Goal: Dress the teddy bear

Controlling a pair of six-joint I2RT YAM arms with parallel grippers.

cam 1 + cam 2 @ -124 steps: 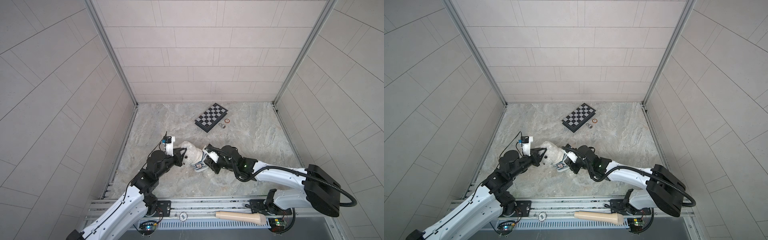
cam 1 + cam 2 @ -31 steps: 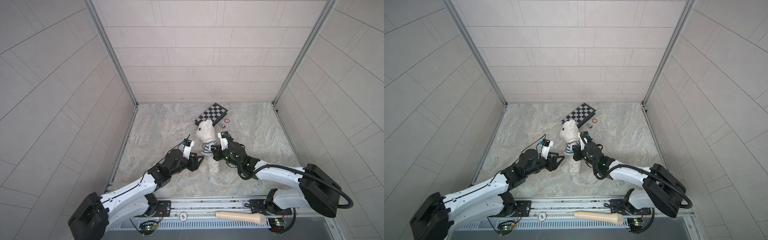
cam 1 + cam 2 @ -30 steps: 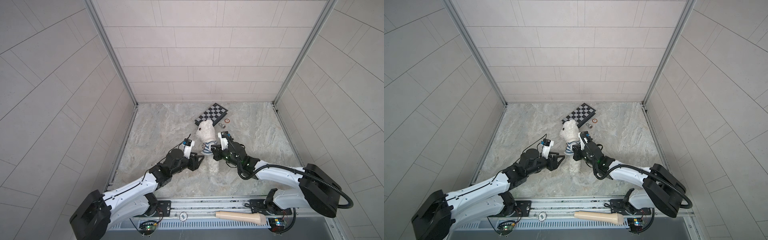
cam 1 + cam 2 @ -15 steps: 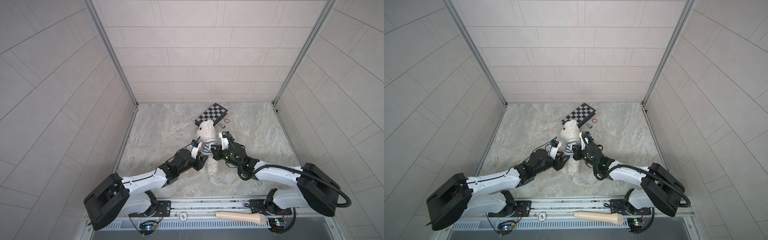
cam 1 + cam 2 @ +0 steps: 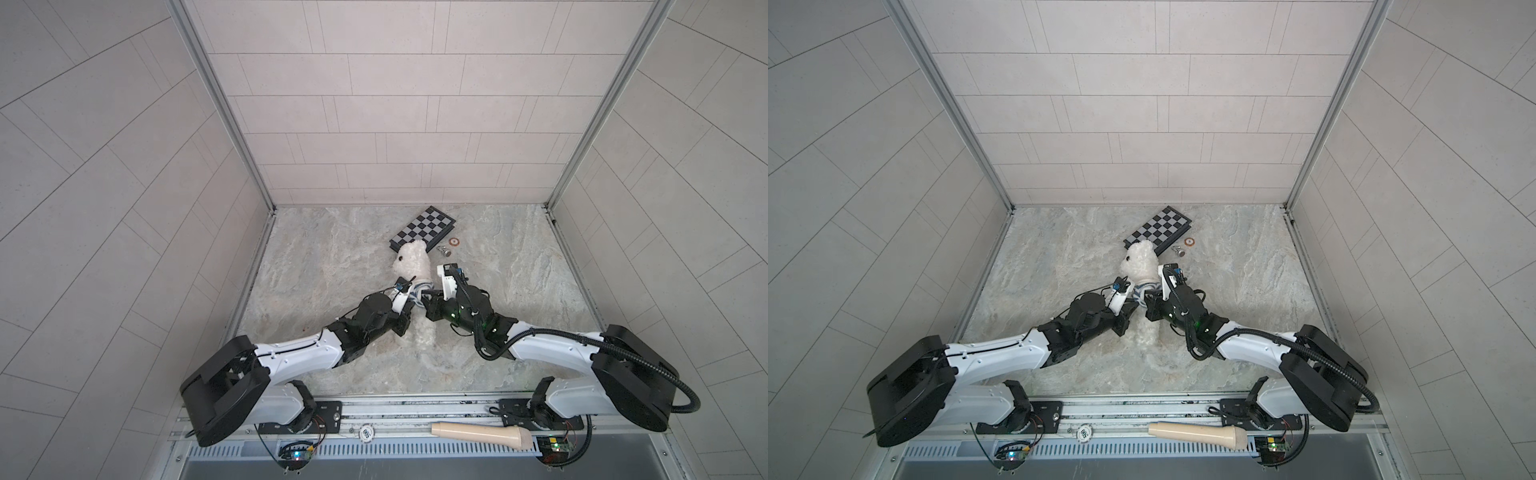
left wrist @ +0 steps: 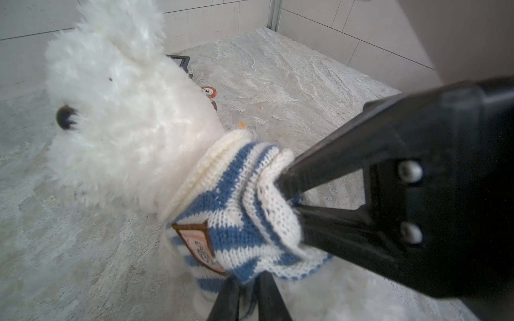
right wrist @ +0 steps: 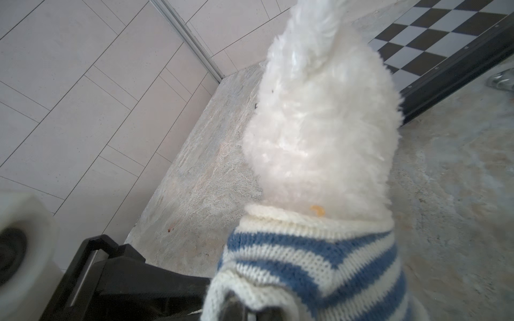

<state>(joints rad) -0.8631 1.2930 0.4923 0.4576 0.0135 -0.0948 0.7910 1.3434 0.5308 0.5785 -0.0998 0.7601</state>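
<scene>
Teddy bear point(image 5: 411, 259) lies mid tabletop point(image 5: 332, 249), long axis far-to-near, head toward the far edge touching the chessboard point(image 5: 424, 228), legs toward the near edge. Striped shirt point(image 6: 236, 211) is bunched at the neck. Left end effector point(image 6: 246, 291) pinches the hem, and right end effector point(image 6: 281, 183) is clamped on a shirt fold. They flank the chest, equally near. Uncovered body lies nearward, so the pull likely runs that way.

A chessboard point(image 5: 423, 229) lies upper centre, a chip point(image 5: 454, 241) and metal piece point(image 5: 444, 250) beside it, a beige handle point(image 5: 482, 434) at the bottom.
</scene>
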